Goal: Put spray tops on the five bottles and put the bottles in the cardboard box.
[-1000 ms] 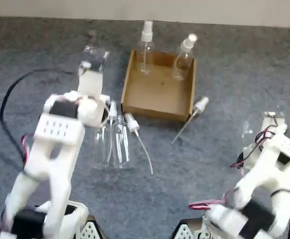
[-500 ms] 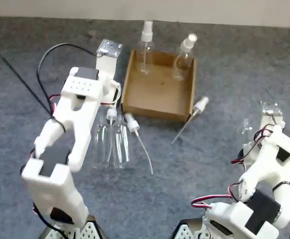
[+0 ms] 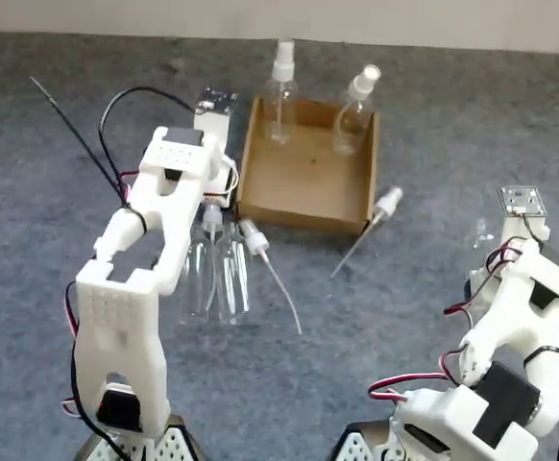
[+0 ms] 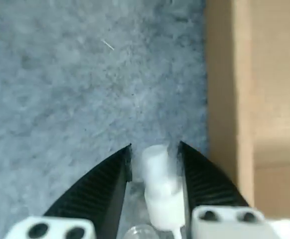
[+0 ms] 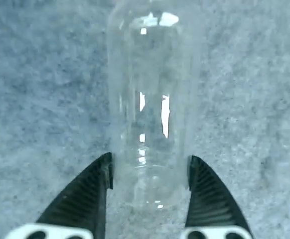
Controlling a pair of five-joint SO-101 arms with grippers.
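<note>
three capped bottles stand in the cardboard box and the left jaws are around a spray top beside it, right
Not three: the high view shows two capped bottles in the cardboard box. The left jaws are around a spray top beside it.

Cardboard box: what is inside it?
An upright bottle and a tilted bottle, both spray-topped, stand by the far wall. The cardboard box otherwise looks bare; its near wall hides a floor strip.

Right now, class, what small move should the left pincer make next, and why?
Probably close the left pincer. Its jaws stand open on either side of the white spray top, which lies beside the cardboard box, so a gentle squeeze should secure it.
</note>
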